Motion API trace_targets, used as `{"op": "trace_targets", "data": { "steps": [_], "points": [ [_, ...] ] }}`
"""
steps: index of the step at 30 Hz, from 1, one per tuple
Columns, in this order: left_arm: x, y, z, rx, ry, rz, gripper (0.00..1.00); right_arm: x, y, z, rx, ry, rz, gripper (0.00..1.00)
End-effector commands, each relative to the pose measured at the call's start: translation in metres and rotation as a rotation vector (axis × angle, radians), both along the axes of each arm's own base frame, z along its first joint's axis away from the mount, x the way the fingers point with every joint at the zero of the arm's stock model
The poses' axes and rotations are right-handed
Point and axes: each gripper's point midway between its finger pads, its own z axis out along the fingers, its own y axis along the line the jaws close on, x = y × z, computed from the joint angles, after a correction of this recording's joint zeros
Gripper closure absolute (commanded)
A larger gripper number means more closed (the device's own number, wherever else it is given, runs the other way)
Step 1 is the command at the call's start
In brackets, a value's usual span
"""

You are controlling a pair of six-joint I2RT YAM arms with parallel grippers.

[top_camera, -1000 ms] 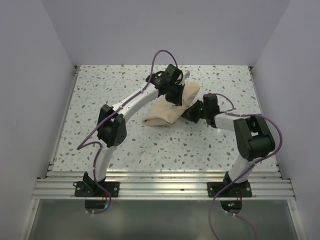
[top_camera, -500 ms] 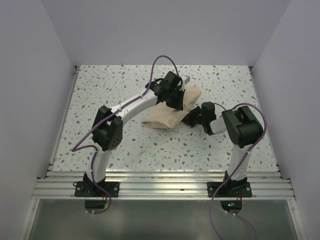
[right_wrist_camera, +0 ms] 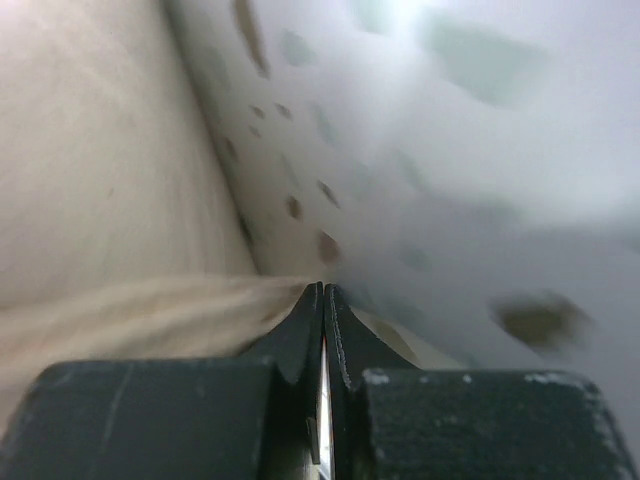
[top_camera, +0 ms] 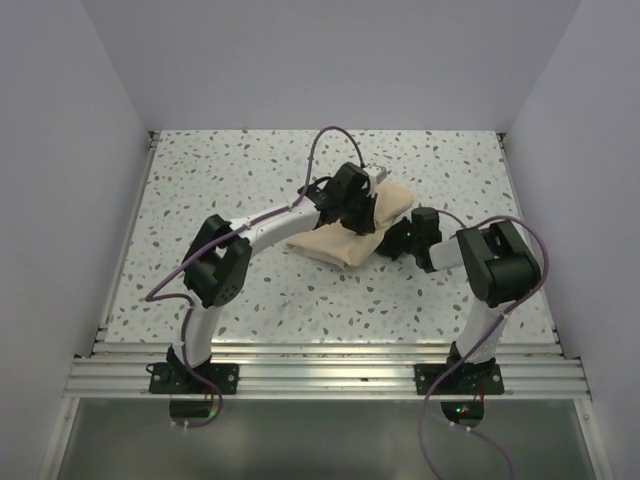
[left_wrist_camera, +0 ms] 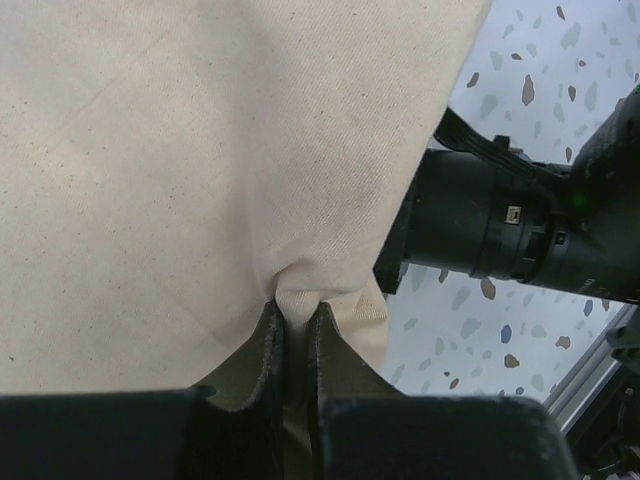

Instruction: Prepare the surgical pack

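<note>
I find the broad tan-beige matte wrap sheet point(top_camera: 332, 243) folded into a bundle at the middle of the speckled white tabletop point(top_camera: 200, 180), its contents hidden; I judge the wrapping step to be in hand. The left gripper point(left_wrist_camera: 295, 315) pinches a fold of the cloth. The right gripper point(right_wrist_camera: 322, 300) is pressed together at the sheet's edge, with cloth between its fingers unconfirmed. The next move calls for carrying the pinched fold across without dragging the bundle.

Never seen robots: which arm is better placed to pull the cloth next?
Probably left: the left gripper pinches a fold atop the wrap; the right gripper is shut low at its edge.
</note>
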Motion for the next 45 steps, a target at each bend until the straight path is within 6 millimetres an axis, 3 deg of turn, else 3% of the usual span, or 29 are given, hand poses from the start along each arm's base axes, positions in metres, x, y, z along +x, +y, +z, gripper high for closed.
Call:
{"op": "trace_targets", "data": {
  "steps": [1,6,11,16,19,26,29,36,45],
  "points": [
    [-0.002,-0.026,0.002,-0.089,-0.016,-0.026,1.0,-0.025,-0.021,-0.01,-0.094,0.089,0.0,1.0],
    [0.007,-0.034,0.008,-0.1,-0.028,-0.029,1.0,-0.064,-0.036,-0.033,-0.237,0.314,0.077,1.0],
    [0.022,-0.028,0.044,-0.118,-0.065,-0.015,1.0,-0.08,-0.056,-0.028,-0.295,0.341,0.08,1.0],
    [0.025,-0.019,0.068,-0.106,-0.117,-0.021,1.0,-0.075,-0.08,-0.004,-0.33,0.291,0.079,1.0],
    [0.024,-0.014,0.07,-0.079,-0.128,-0.027,1.0,-0.064,-0.083,0.021,-0.353,0.208,0.092,1.0],
    [0.026,-0.009,0.069,-0.062,-0.13,-0.029,1.0,-0.022,-0.071,0.104,-0.329,-0.101,0.126,0.94],
    [0.027,-0.009,0.072,-0.06,-0.134,-0.029,1.0,-0.013,-0.064,0.123,-0.302,-0.173,0.132,0.93],
    [0.026,-0.007,0.083,-0.058,-0.147,-0.033,1.0,0.0,-0.047,0.128,-0.257,-0.213,0.147,0.93],
    [0.027,-0.009,0.098,-0.08,-0.159,-0.03,1.0,0.0,-0.02,0.106,-0.246,-0.167,0.186,0.96]
  ]
}}
